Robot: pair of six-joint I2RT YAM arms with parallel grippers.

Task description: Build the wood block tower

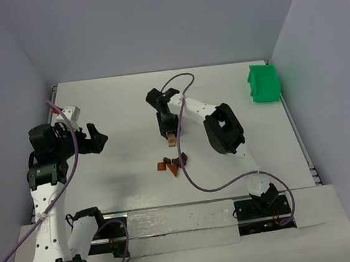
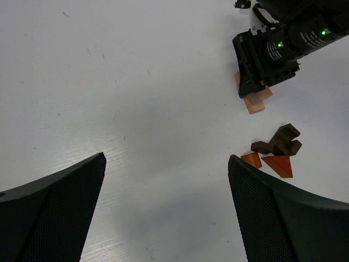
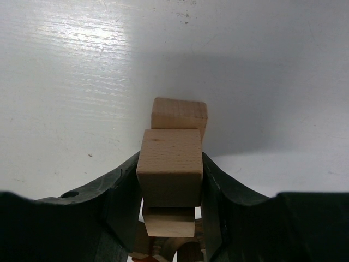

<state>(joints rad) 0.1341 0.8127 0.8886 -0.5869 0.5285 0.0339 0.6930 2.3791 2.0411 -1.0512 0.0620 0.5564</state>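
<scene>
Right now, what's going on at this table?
The right gripper has its jaws against both sides of a light tan block near the middle of the table. Two more tan blocks sit right by it, one under and one beyond. This looks like the start of the wood block tower. The left gripper hangs open off to the left, holding nothing. A few dark brown and reddish-brown pieces lie loose close by, not yet stacked.

No readable text; the motor's (image 2: pixel 303 39) print is blurred.
</scene>
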